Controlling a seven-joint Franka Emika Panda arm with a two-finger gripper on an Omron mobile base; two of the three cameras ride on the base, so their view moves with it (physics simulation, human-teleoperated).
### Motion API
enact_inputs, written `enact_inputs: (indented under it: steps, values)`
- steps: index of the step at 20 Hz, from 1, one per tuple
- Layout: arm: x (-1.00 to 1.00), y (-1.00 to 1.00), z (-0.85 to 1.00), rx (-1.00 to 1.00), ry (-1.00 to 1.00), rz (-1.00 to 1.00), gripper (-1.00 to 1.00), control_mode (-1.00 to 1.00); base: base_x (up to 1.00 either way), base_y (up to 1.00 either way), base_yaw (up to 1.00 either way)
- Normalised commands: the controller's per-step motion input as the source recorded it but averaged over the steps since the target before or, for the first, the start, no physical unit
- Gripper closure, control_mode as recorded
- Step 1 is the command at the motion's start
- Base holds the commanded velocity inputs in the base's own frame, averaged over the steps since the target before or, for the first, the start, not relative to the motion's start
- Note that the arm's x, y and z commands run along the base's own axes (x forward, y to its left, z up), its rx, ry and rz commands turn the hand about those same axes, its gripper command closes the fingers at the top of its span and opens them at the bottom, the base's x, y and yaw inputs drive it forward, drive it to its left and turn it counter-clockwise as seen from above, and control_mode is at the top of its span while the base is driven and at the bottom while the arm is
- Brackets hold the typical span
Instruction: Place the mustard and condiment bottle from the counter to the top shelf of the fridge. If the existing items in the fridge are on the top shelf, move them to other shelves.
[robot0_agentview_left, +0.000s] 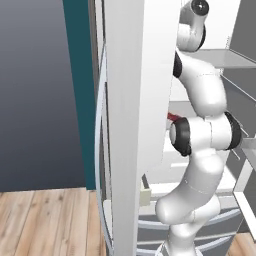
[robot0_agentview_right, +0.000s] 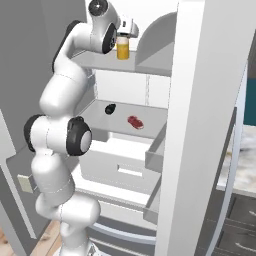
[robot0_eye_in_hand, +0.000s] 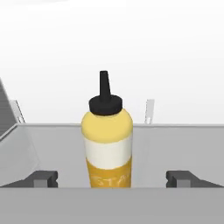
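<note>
We see the mustard (robot0_eye_in_hand: 106, 144) upright on the top shelf (robot0_agentview_right: 150, 67), centred just ahead between our wide-open, empty jaws.

1. The mustard bottle (robot0_eye_in_hand: 106, 144) looks like smooth yellow plastic with a matt black cap and a white label band.
2. The top shelf (robot0_agentview_right: 100, 64) beneath it is flat matt grey.
3. The fridge door (robot0_agentview_left: 132, 100) is smooth white.
4. The floor (robot0_agentview_left: 50, 222) below the door is light wood planks.
</note>
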Motion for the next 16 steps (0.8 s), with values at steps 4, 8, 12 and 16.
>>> enact_inputs:
  steps: [4,8,12,16]
  values:
    - [-1.00,0.03,0.00,0.00,-0.22,0.00,-1.00,-1.00,0.00,0.00,0.00]
    - [-1.00,0.06,-0.16,-0.02,-0.27,0.00,-1.00,-1.00,0.00,0.00,0.00]
    - [-1.00,0.05,-0.01,-0.03,-0.20,0.00,-1.00,-1.00,0.00,0.00,0.00]
    - [-1.00,0.03,0.12,-0.07,-0.04,0.00,-1.00,-1.00,0.00,0.00,0.00]
